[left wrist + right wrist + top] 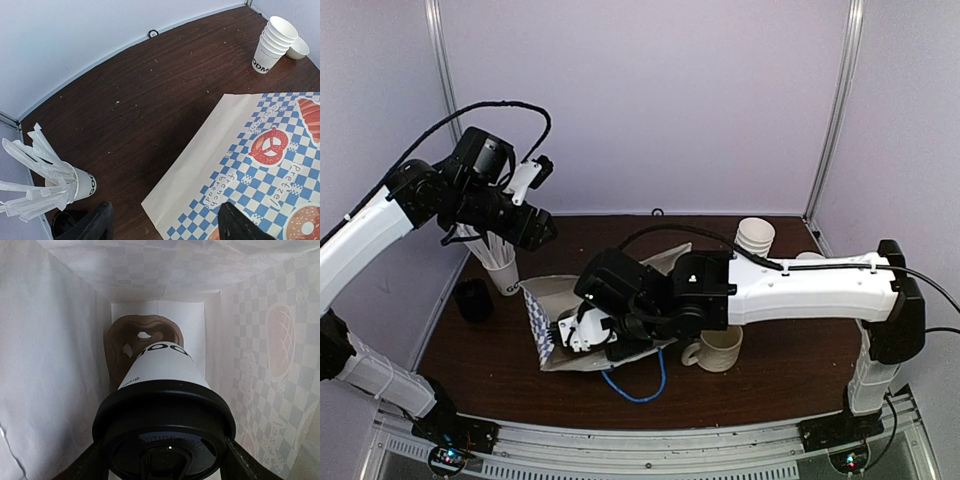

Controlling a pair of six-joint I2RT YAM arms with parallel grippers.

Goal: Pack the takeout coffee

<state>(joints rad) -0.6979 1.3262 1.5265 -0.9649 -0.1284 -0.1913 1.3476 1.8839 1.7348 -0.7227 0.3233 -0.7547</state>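
Observation:
In the right wrist view my right gripper point(164, 468) is shut on a takeout coffee cup point(161, 369), white with black lettering and a black lid point(165, 425). It holds the cup inside the checkered paper bag point(55, 365). A brown pretzel point(120, 342) lies at the bag's far end. From above, the right gripper point(582, 330) is inside the bag point(536, 300), which lies on its side. My left gripper point(535, 228) is open and empty, high above the table's back left, with the bag point(260, 165) below its fingers point(100, 222). No second lidded cup shows clearly.
A white ceramic mug point(718, 348) stands right of the bag. A stack of lidless cups point(754, 236) and a small white bowl point(300, 47) stand at the back right. A cup of paper-wrapped sticks point(500, 270) and a black object point(473, 298) stand at left. A blue cord loop point(635, 385) lies in front.

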